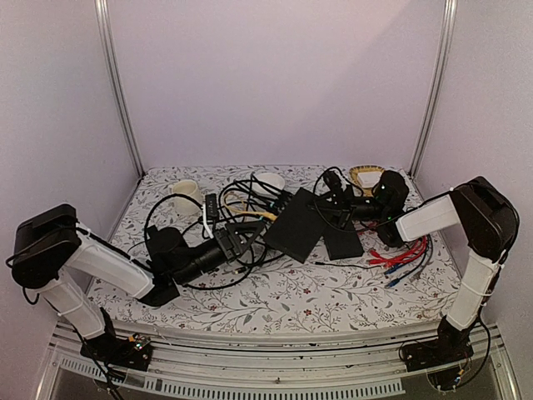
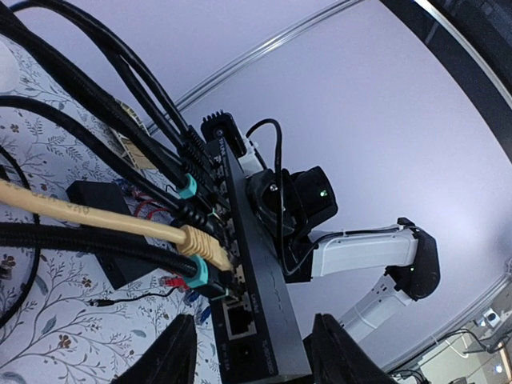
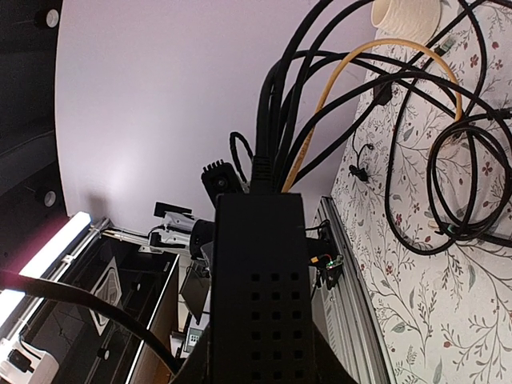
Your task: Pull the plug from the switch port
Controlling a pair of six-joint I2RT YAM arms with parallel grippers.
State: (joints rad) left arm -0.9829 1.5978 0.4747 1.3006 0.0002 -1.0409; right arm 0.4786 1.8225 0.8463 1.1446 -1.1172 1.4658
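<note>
White floral cloth covers the tabletop [image 1: 333, 300], and you'll find the switch [image 1: 298, 227] held up above it among tangled black cables [image 3: 266, 136]. It is a flat matte-black box with vent holes on one face, and its port edge is crowded with plugs. Your right fingers [image 3: 202, 364] pinch its plain end, opposite the ports. Your left fingers [image 2: 178, 356] are half open, straddling the near end of the port edge and touching nothing you can see. A yellow cable [image 2: 96, 212] and teal-booted plugs [image 2: 198, 272] sit in the ports.
</note>
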